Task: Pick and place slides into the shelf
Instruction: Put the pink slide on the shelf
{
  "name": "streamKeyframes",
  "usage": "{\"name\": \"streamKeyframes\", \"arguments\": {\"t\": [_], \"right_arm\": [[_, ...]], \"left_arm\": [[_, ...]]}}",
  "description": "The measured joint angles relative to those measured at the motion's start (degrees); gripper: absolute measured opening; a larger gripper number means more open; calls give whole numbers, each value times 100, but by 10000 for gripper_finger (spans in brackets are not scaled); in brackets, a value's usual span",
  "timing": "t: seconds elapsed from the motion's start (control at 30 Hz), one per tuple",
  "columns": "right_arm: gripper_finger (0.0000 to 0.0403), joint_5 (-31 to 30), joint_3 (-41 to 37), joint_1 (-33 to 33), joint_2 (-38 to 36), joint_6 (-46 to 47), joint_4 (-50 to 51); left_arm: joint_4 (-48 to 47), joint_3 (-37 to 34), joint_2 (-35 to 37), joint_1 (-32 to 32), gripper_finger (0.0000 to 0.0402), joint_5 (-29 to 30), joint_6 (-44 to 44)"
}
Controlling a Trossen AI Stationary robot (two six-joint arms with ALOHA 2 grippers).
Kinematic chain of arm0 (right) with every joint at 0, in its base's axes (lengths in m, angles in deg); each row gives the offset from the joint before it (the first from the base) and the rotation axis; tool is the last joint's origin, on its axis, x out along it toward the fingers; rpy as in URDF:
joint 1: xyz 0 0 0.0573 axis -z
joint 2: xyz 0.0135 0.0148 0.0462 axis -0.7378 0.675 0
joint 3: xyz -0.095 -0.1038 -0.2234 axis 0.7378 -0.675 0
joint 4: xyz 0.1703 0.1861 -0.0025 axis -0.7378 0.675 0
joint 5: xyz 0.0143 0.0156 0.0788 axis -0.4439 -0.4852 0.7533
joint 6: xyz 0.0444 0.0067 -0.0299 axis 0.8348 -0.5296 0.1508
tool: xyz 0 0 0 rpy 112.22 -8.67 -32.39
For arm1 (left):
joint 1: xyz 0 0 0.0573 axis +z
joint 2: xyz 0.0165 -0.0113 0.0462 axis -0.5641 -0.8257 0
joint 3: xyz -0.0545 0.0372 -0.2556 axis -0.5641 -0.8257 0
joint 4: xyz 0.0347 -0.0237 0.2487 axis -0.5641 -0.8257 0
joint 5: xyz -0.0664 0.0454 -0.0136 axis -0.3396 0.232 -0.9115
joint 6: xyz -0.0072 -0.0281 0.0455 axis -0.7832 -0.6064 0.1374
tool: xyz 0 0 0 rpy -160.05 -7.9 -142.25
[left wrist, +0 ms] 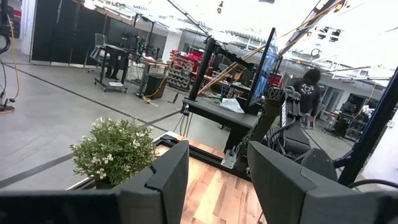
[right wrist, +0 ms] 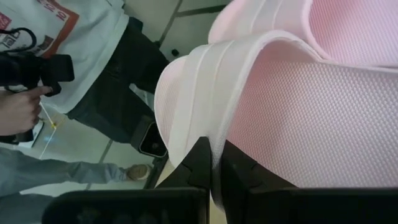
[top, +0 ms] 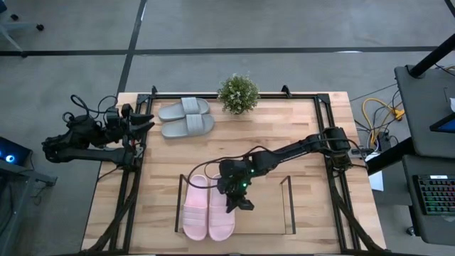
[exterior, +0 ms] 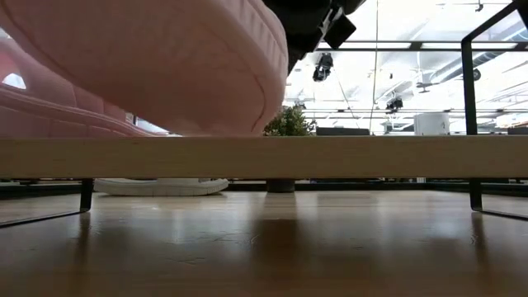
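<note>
Two pink slides lie side by side inside the shelf point(top: 287, 206) at the table's near edge: the left one point(top: 195, 210) and the right one point(top: 221, 217). My right gripper point(top: 240, 205) reaches in from the far right, shut on the right slide's strap. In the low view this slide point(exterior: 181, 66) looms above the shelf's wood base point(exterior: 346, 157). Two grey slides point(top: 186, 118) lie soles down on the table at the far left. At the table's left edge my left gripper point(left wrist: 217, 180) is raised, pointing level and open, with nothing between its fingers. My right gripper pinches the edge of the right pink slide's wide strap point(right wrist: 219, 127) between its two fingers point(right wrist: 198, 163). The fingers slant down from the table's far right. Whether the sole rests on the shelf's base or hangs just above it, I cannot tell.
A small potted plant point(top: 238, 93) stands at the far edge's middle. A black frame point(top: 328, 142) runs around the table. The shelf's right half point(top: 266, 206) holds nothing. In the right wrist view a person point(right wrist: 81, 56) stands beyond the table's near edge with a camera.
</note>
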Motion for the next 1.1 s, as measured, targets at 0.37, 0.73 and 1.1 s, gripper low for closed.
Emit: {"name": "streamKeyframes", "arguments": {"t": [0.37, 0.73, 1.1], "right_arm": [[8, -9, -243, 42, 0, 0, -149], [8, 170, -65, 136, 335, 140, -361], [8, 253, 42, 162, 455, 293, -370]], "left_arm": [[-2, 0, 0, 0, 151, 94, 2], [-2, 0, 0, -2, 151, 108, 2], [-2, 0, 2, -2, 151, 109, 4]]}}
